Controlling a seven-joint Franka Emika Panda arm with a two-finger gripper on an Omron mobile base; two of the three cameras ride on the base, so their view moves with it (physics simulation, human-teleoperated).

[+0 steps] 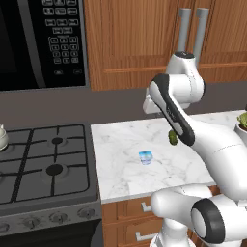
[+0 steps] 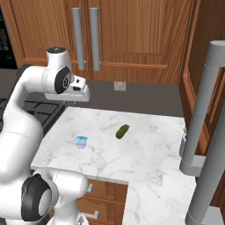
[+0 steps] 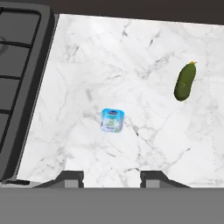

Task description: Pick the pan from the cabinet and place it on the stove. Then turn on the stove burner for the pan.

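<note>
Marble, white with grey veins, was what your left base view gave you in the middle: the table (image 1: pixel 125 159) carried a small blue-and-white packet (image 1: pixel 145 157), and a green pickle (image 1: pixel 172 138) peeked out just behind the arm's dark-striped link. To the table's left sat the stove (image 1: pixel 46 164), dark grey with black grates, its wider stove burner (image 1: pixel 54 169) nearer you than the smaller cap, a row of grey knobs along its front edge, and a sliver of white kettle (image 1: pixel 3 137) at the far left edge. Above hung a black microwave (image 1: pixel 43 43) and the brown cabinet (image 1: pixel 140 38), doors closed, its grey bar handles rising behind the arm's wrist; you could not see the pan, nor the tool's tips, from here. In your right base view the cabinet (image 2: pixel 132 30) again stood shut above the table (image 2: pixel 145 149), the pickle (image 2: pixel 122 131) lay well apart from the packet (image 2: pixel 81 141), and the hand hovered above the table's back left corner, its tips hidden. In your hand view the tool (image 3: pixel 111 178) looked down on the bare marble, its two dark tips parted with a clear gap between them and nothing held; the packet (image 3: pixel 112 120) lay beyond them, the pickle (image 3: pixel 185 81) farther off to the upper right, and the stove's edge (image 3: pixel 26 78) ran down the left.
</note>
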